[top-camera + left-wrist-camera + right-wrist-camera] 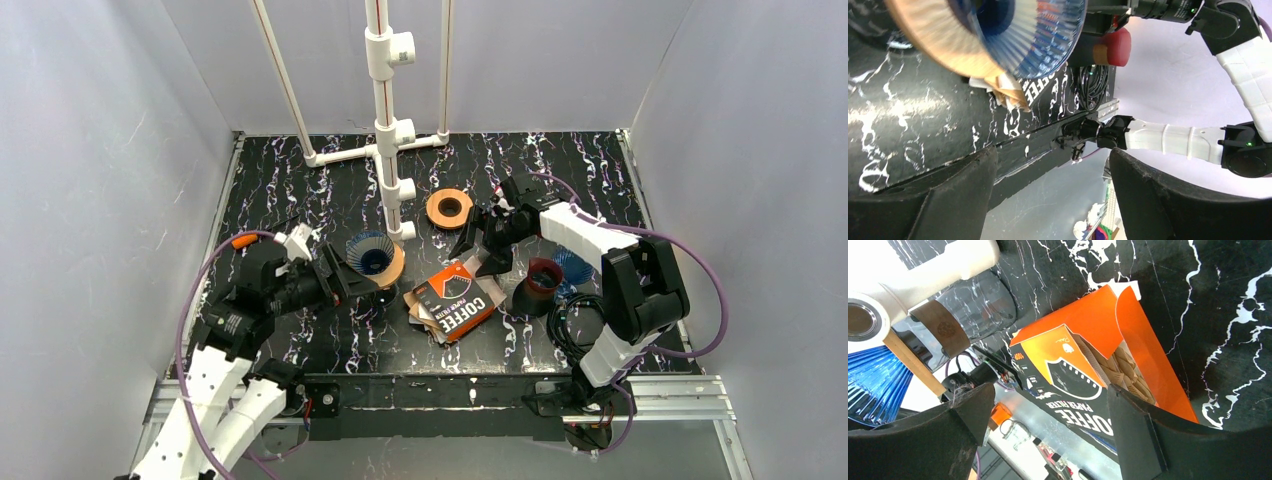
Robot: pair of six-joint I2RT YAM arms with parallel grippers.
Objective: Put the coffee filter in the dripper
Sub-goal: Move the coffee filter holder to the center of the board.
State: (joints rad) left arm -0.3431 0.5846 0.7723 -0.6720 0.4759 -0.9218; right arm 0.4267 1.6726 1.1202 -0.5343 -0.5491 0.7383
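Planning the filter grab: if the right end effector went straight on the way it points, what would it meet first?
Most likely the open coffee filter box, lying between the open fingers of the right end effector, brown filters showing at its mouth. Depth is unclear.

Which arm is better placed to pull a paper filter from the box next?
Right. The open right gripper points at the orange-and-black cardboard filter box's open end, brown paper filters framed between its fingers. The left gripper sits by the blue ribbed dripper.

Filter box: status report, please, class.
Left gripper open beside dripper. Right gripper open over filter box. Filters in box, dripper empty. Nothing blocking.
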